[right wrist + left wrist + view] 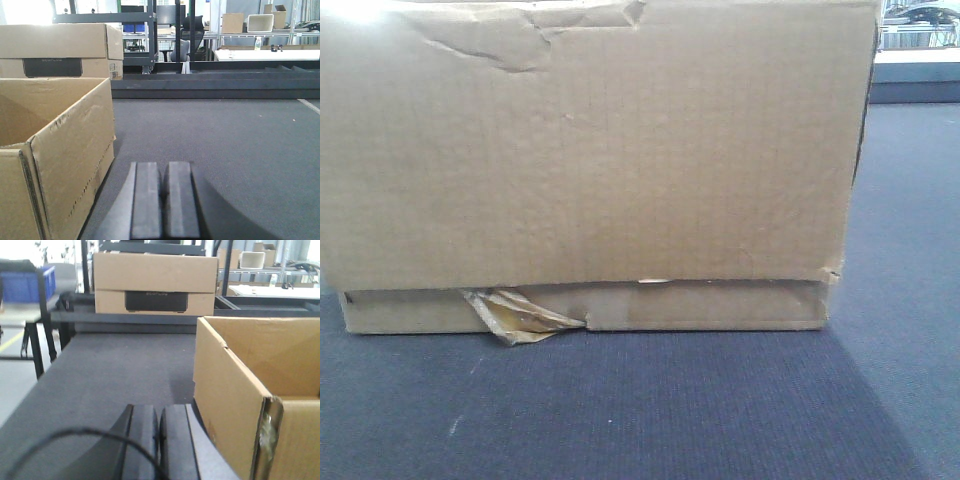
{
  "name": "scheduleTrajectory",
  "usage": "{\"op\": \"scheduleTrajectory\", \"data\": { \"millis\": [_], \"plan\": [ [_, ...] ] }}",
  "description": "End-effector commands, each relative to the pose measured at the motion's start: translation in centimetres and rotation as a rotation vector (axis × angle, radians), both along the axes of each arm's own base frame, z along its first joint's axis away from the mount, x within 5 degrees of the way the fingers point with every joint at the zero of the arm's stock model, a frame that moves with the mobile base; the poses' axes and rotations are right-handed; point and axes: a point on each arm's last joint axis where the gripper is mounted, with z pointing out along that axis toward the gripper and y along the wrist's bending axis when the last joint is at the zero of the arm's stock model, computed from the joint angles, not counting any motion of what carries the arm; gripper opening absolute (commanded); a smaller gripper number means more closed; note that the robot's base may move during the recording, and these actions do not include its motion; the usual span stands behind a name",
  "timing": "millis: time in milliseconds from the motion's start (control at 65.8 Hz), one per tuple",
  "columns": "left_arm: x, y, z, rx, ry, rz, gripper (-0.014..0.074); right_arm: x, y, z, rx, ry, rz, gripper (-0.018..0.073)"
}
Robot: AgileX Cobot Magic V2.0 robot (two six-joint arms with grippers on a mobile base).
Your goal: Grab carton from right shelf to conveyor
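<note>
Cardboard carton [590, 150] on conveyor [640, 410] | no legible print | left gripper [159, 440], right gripper [163, 200]: both closed, empty

I make out no lettering on the black panel [156, 301] of the far cardboard box [155, 271], same dark panel [52, 67] in my right wrist view, nothing legible to me

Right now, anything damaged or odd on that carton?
Yes. The carton on the conveyor has a creased, dented upper edge at top left, and a crumpled tuft of yellowish tape hangs loose from its bottom seam.
</note>
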Motion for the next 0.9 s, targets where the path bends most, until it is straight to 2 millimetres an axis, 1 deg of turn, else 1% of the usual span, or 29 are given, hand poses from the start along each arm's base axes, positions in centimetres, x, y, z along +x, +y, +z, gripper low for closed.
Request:
{"op": "scheduleTrajectory", "data": {
  "millis": [0,137,228,426,471,532,882],
  "plan": [
    [-0.3,-0.2,-0.4,0.073,-0.023,-0.001,0.0014,-0.1,-0.1,0.2,-0.009,-0.029,-0.010,-0.0075],
    [-0.4,-0.1,-2.7,0.043,-0.022,0.063,0.0014,-0.1,-0.1,0.2,-0.009,-0.029,-0.010,-0.0075],
    [0.4,0.0,-4.7,0.032,-0.011,0.086,0.0014,-0.1,-0.1,0.2,-0.009,-0.029,-0.010,-0.0075],
    [1.7,0.1,-8.6,0.040,-0.090,0.084,0.0014,-0.1,-0.1,0.2,-0.009,-0.031,-0.010,-0.0075],
    [1.6,0.1,-8.3,0.045,-0.146,0.083,0.0014,-0.1,-0.1,0.2,-0.009,-0.031,-0.010,-0.0075],
    [1.7,0.1,-8.8,0.040,-0.088,0.081,0.0014,-0.1,-0.1,0.2,-0.009,-0.029,-0.010,-0.0075],
    [1.7,0.0,-9.2,0.035,-0.046,0.053,0.0014,-0.1,-0.1,0.2,-0.009,-0.029,-0.010,-0.0075]
  ]
}}
